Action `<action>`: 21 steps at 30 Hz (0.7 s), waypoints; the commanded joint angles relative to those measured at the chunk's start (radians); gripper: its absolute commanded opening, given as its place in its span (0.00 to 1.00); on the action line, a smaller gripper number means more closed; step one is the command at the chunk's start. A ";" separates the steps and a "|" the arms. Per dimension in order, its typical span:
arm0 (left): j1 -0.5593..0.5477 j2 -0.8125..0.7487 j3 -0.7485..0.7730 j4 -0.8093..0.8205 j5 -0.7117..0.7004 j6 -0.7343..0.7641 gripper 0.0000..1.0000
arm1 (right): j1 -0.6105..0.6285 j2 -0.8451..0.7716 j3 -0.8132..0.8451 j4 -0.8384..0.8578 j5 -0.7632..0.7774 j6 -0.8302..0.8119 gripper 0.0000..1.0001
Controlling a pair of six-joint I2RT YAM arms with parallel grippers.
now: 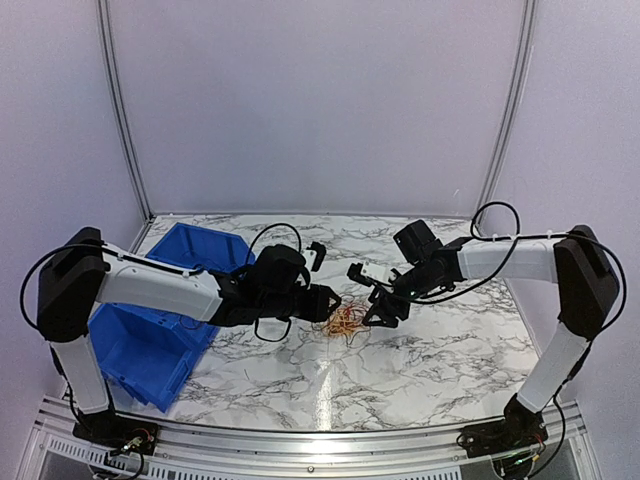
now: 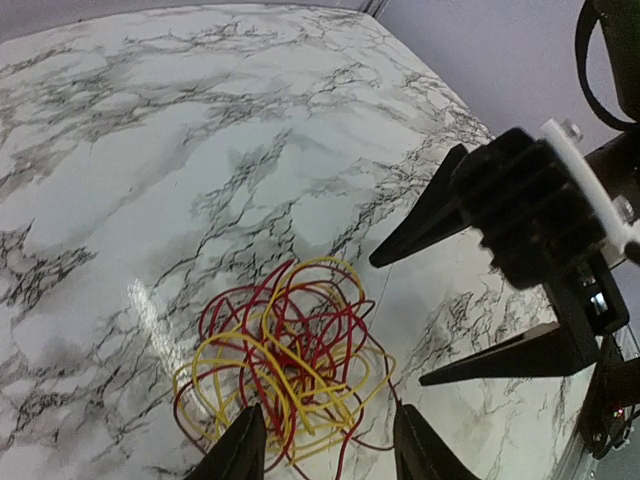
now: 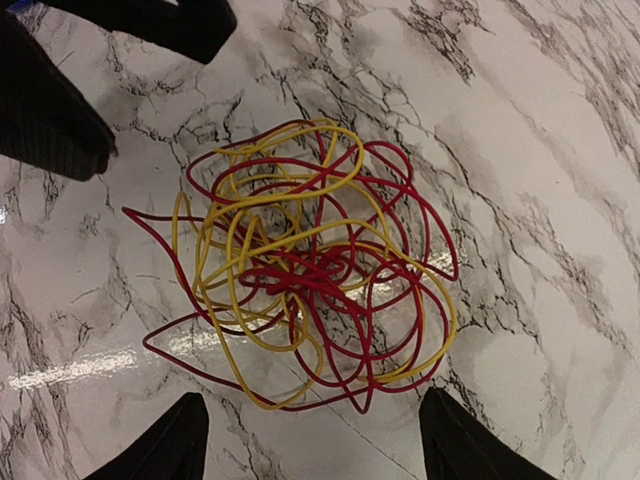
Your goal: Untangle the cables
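The cables are a fist-sized tangle of thin red and yellow wires lying on the marble table, between the two grippers. In the left wrist view the tangle reaches between my left gripper's spread fingers, which straddle its near edge without pinching it. My left gripper is open. My right gripper is also open, just right of the tangle. In the right wrist view the cables lie just beyond its two fingertips, untouched. The right gripper's fingers also show in the left wrist view.
A blue bin stands on the left part of the marble table, under the left arm. Part of the left gripper's black body fills the top left of the right wrist view. White walls and metal posts enclose the back.
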State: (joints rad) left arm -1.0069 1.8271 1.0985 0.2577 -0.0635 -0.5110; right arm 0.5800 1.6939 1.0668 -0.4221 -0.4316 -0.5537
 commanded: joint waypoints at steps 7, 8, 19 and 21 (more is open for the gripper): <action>0.076 0.152 0.170 -0.023 0.180 0.287 0.44 | 0.003 0.031 -0.006 0.024 0.055 -0.027 0.73; 0.083 0.157 0.171 -0.025 0.200 0.309 0.44 | 0.002 0.031 -0.005 0.022 0.055 -0.030 0.73; 0.109 0.276 0.304 -0.106 0.245 0.388 0.34 | -0.007 0.023 -0.006 0.013 0.046 -0.042 0.73; 0.111 0.298 0.328 -0.116 0.248 0.384 0.32 | -0.006 0.024 -0.004 0.010 0.047 -0.043 0.73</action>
State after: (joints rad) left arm -0.9035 2.0781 1.3785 0.1864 0.1486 -0.1482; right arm 0.5777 1.7164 1.0622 -0.4137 -0.3908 -0.5812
